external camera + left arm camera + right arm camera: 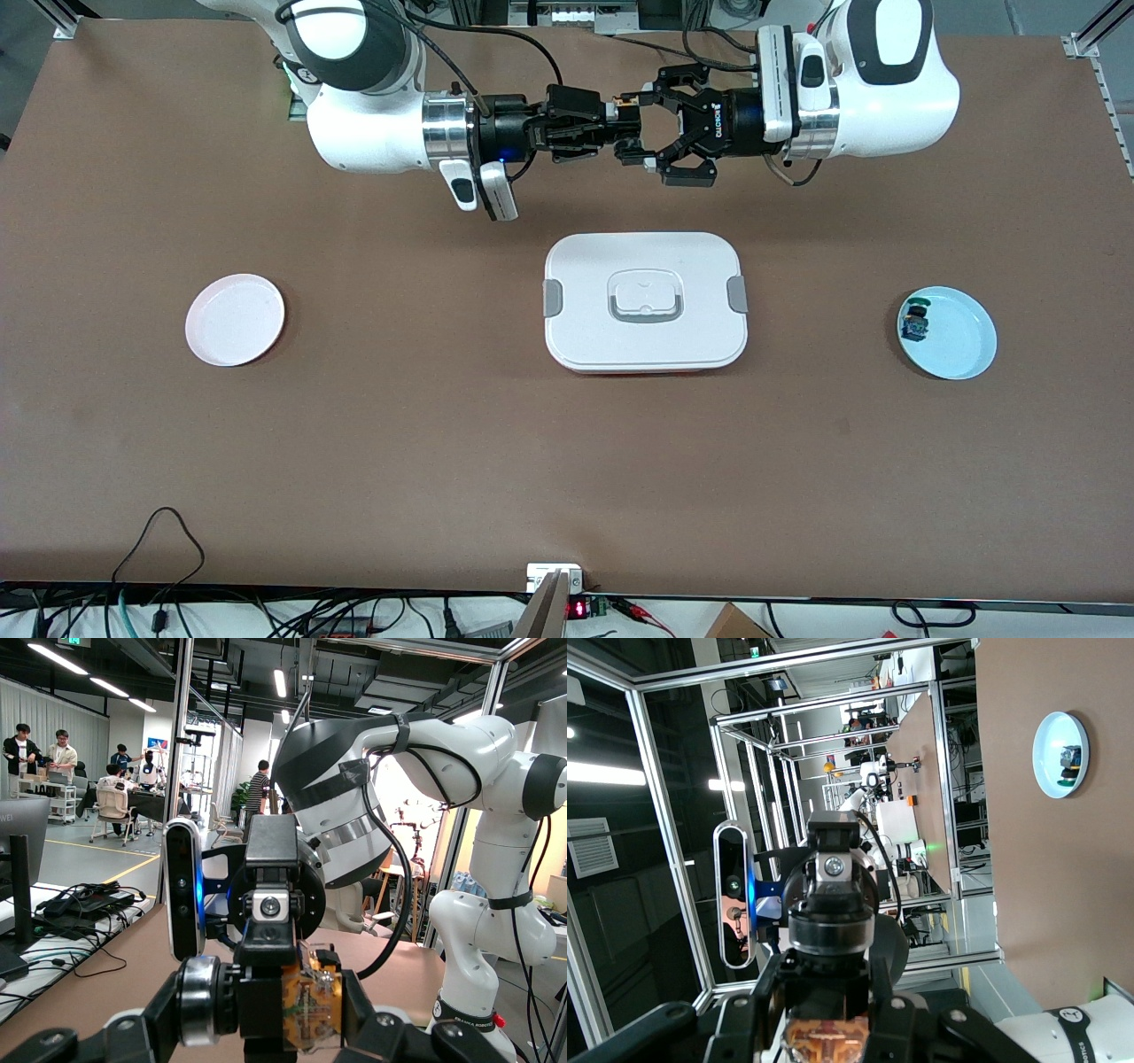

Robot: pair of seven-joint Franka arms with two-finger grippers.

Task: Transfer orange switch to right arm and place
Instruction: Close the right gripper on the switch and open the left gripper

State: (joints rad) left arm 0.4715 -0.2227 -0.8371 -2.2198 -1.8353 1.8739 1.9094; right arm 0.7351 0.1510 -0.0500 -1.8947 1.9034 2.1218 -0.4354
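The orange switch (627, 105) hangs in the air between both grippers, over the bare table between the robots' bases and the white box. In the left wrist view its silver ring, black body and tan-orange rear (310, 997) lie crosswise between my left gripper's fingers. My left gripper (633, 124), the wide linkage one, is shut on the switch's two ends. My right gripper (622, 124), slim and black, meets it head-on and is shut on the black body. The right wrist view shows the switch (826, 1038) between the right fingers (908, 1023). The orange cap is hidden.
A white lidded box (645, 354) sits mid-table. A pink plate (235, 319) lies toward the right arm's end. A light blue plate (966, 350) toward the left arm's end holds a blue-bodied switch with a green cap (915, 323).
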